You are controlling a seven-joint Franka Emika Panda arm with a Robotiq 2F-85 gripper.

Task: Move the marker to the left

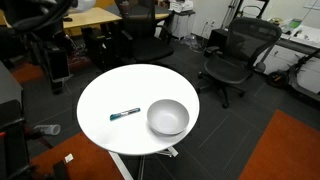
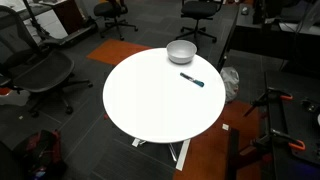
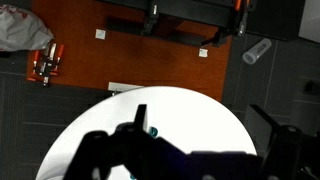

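The marker [image 1: 125, 114] is a short teal-blue pen with a dark end. It lies flat on the round white table [image 1: 110, 95], just beside the grey bowl [image 1: 168, 118]. Both also show in the exterior view from the opposite side: the marker [image 2: 192, 80] lies near the bowl [image 2: 181, 51] on the table [image 2: 160, 105]. In the wrist view my gripper [image 3: 205, 125] hangs high above the table [image 3: 190, 110], its two dark fingers wide apart and empty. A teal bit of the marker [image 3: 153, 130] peeks out beside one finger. Only the bowl's edge shows there.
Black office chairs [image 1: 232, 55] [image 2: 40, 72] stand around the table. Orange carpet [image 3: 150, 60] lies on the floor, with a clear plastic bottle [image 3: 256, 51] beside it and orange-handled tools [image 3: 45, 62] on it. Desks and equipment [image 1: 100, 20] stand behind.
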